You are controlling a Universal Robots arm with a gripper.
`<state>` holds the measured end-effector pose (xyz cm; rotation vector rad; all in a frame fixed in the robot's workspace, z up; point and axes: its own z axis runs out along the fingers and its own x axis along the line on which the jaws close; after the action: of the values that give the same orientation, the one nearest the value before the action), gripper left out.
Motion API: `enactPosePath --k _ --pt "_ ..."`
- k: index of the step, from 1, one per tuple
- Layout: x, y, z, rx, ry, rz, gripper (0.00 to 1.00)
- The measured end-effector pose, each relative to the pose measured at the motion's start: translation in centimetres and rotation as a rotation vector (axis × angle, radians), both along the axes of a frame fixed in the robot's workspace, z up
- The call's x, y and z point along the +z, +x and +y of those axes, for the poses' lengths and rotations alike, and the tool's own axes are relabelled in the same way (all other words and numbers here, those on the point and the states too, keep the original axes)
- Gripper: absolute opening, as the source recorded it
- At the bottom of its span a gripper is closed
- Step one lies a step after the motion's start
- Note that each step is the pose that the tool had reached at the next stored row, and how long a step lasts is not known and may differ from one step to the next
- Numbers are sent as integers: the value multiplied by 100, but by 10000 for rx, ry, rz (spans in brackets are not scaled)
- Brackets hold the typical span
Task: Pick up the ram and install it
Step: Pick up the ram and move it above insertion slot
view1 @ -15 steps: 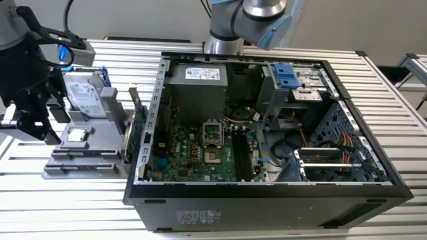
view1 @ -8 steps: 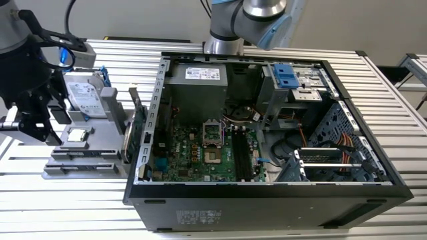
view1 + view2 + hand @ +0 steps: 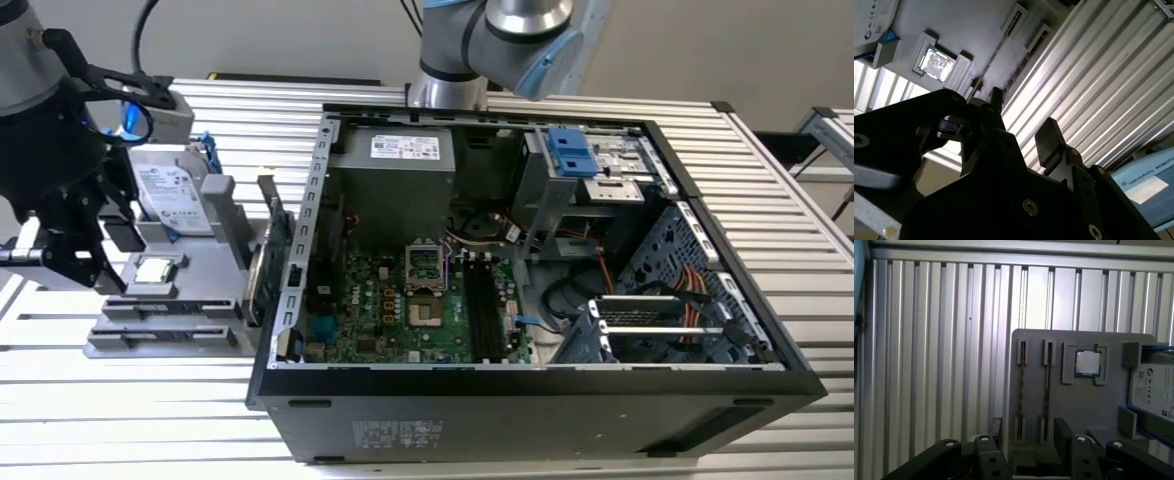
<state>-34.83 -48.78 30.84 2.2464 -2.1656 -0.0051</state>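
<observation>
— Where is the gripper (image 3: 1030, 429) hovering?
— It is hanging released and empty over the grey holder (image 3: 1074, 407) on the bench (image 3: 929, 365). The holder is sitting to the exterior view's left of the open computer case (image 3: 534, 410).
— And the ram (image 3: 1046, 390)?
— It is standing on edge in a slot of that holder, under the gripper. Its long axis is running at right angles to the line joining the two fingers (image 3: 1063, 432). A similar dark strip (image 3: 1021, 390) is sitting in the neighbouring slot, just beside it, and both are lining up with the gap.
— What is proving hard to read?
— The ram is presenting just its thin top edge, though both its ends are in view. The fingertips are hanging well above it.
</observation>
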Motion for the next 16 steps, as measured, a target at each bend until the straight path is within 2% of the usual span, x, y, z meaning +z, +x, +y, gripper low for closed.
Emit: enactPosePath --k 16 --pt "-107 -1 0 -1 0 -1 100"
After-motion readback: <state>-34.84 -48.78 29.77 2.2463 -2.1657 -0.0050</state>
